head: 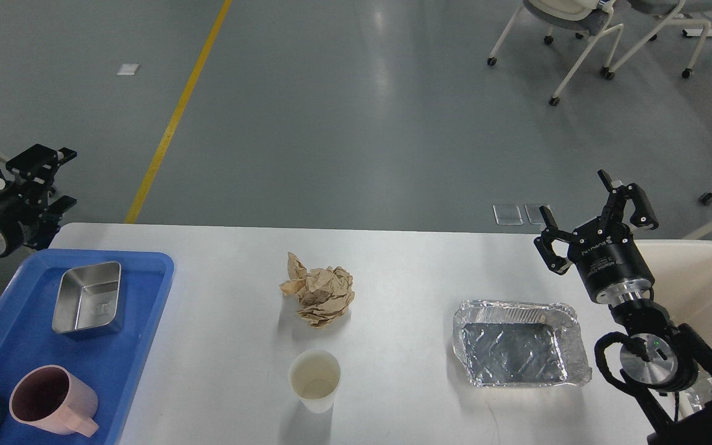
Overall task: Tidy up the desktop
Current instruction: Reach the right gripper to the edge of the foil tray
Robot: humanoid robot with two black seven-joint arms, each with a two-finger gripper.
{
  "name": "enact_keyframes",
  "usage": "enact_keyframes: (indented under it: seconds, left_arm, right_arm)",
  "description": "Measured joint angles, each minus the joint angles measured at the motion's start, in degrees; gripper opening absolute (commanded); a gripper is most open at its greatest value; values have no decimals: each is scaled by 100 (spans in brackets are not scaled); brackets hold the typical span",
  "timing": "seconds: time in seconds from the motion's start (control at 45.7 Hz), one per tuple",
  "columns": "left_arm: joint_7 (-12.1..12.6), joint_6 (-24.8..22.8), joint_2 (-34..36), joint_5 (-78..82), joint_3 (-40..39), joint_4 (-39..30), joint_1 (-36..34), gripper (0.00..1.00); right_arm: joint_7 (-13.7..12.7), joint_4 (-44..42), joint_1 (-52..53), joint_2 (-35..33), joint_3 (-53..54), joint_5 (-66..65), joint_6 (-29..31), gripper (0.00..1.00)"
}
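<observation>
The white desktop (405, 259) holds a crumpled brown paper ball (320, 295) at its middle, a white paper cup (314, 379) standing upright in front of it, and an empty foil tray (520, 343) to the right. My left gripper (47, 179) is open and empty, off the table's far left corner, above the blue tray. My right gripper (591, 216) is open and empty, raised over the table's right side behind the foil tray.
A blue plastic tray (146, 309) at the left holds a steel container (88, 298) and a pink mug (50, 400). A cream-white bin (711, 278) stands off the table's right edge. Chairs (578, 37) stand on the grey floor far behind.
</observation>
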Motion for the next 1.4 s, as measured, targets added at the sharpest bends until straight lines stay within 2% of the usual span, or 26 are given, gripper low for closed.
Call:
enact_keyframes:
  seconds: [0.241, 0.35, 0.438, 0.591, 0.745, 0.985, 1.139, 1.27, 1.401]
  left_arm:
    - [-53, 1127, -397, -682, -1623, -2324, 1519, 97]
    - [-60, 1283, -857, -691, -2554, -2809, 2300, 97]
    - [-60, 1252, -1287, -693, -3280, -2913, 2833, 97]
    - [-59, 875, -1980, -692, -4284, -2940, 3421, 97]
    - [-57, 775, -2312, -694, -4835, -2943, 3746, 97]
    - [-57, 766, -2411, -697, -4916, -2913, 3929, 97]
    - [-72, 756, -2470, -690, -4862, -2862, 3970, 97]
    - [-81, 687, -2474, -688, -4849, -2853, 3973, 97]
    - [-82, 424, -2483, -689, -4836, -2828, 3977, 97]
  right_arm:
    - [-11, 0, 3, -325, -193, -34, 14, 100]
    - [-13, 1, 44, -695, -414, -200, 70, 100]
    - [-11, 16, 109, -1033, -558, -698, 115, 100]
    - [29, 215, 187, -1743, -777, -2448, 134, 100]
    - [17, 845, 7, -2930, -991, -3842, 393, 100]
    - [-130, 1391, -97, -4986, -2010, -4091, 1187, 100]
    - [-103, 1513, -99, -6189, -2456, -4103, 1351, 100]
    - [-88, 1563, -100, -6849, -2693, -4123, 1361, 100]
    - [-84, 1638, -99, -7263, -2787, -4335, 1362, 100]
